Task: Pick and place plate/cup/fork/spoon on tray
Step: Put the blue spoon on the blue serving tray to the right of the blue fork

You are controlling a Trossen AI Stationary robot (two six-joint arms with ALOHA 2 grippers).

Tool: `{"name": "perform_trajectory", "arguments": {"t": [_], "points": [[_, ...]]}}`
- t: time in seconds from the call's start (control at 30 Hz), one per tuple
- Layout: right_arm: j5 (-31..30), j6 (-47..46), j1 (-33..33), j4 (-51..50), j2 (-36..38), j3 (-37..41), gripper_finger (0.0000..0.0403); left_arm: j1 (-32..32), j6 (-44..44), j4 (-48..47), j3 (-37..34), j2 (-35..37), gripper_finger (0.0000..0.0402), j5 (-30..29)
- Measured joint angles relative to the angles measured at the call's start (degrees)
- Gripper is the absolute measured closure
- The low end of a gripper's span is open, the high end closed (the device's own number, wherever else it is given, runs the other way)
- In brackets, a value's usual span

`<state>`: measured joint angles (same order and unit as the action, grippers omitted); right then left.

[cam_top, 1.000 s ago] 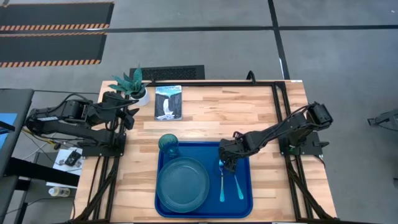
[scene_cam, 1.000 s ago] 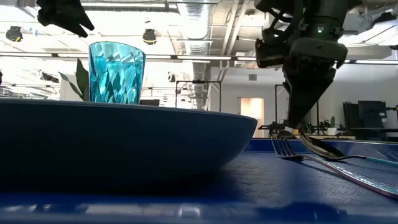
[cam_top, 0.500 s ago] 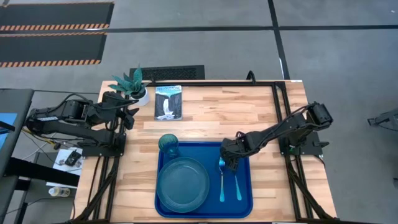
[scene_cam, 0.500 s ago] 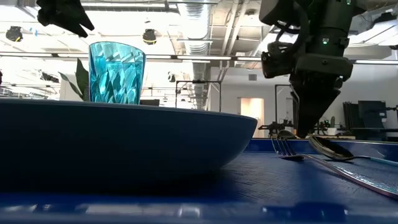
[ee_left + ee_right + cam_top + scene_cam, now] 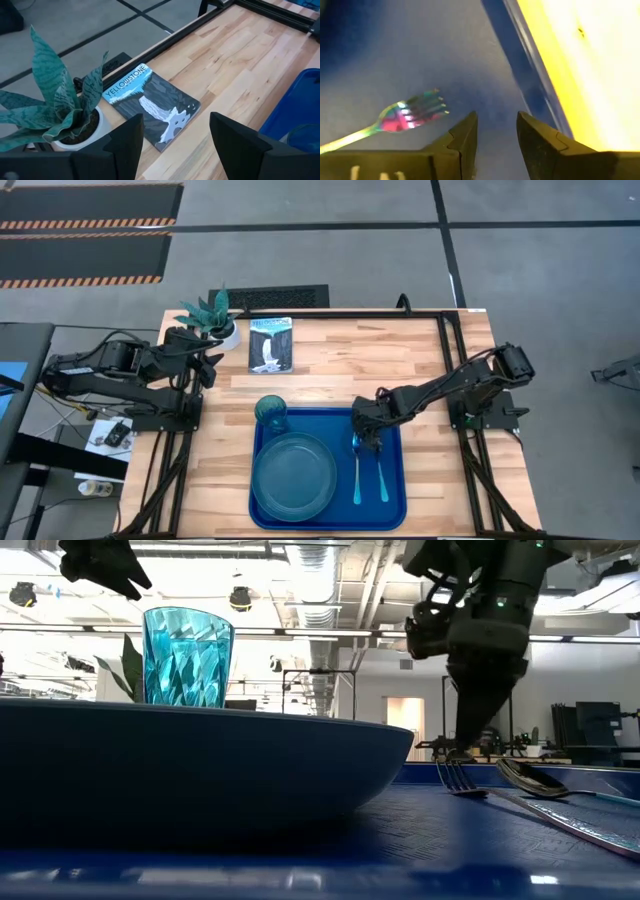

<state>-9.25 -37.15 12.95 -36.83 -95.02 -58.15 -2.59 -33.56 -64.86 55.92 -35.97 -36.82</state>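
My right tool hangs released, empty, just above the fork tines on the tray. My left tool waits released near the plant pot.

Showing on inspection: one tray, one plate, one cup, one fork, one spoon, one booklet, one potted plant, two hands, left hand and right hand.

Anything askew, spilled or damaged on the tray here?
Nothing stands out. Plate, upright cup, fork and spoon all sit on the tray; the right end effector hovers open over the fork's tines.
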Motion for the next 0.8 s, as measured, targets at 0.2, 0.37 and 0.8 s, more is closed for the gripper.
{"name": "perform_trajectory", "arguments": {"t": [0.2, 0.37, 0.8], "points": [[0.3, -3.2, 1.9, 0.0, 0.0, 0.2, 0.0243, 0.0, -0.1, 0.0, 0.0, 0.0, 0.0187, 0.1], [0.3, -4.9, 3.5, -0.4, 0.0, 1.4, 0.0247, 0.0, 0.1, 0.0, 0.0, 0.0, 0.0187, 0.0], [0.0, -4.9, 3.5, -3.0, 0.0, 1.4, 0.0251, 0.0, 0.0, 0.0, 0.0, 0.0, 0.0187, 0.0]]}}
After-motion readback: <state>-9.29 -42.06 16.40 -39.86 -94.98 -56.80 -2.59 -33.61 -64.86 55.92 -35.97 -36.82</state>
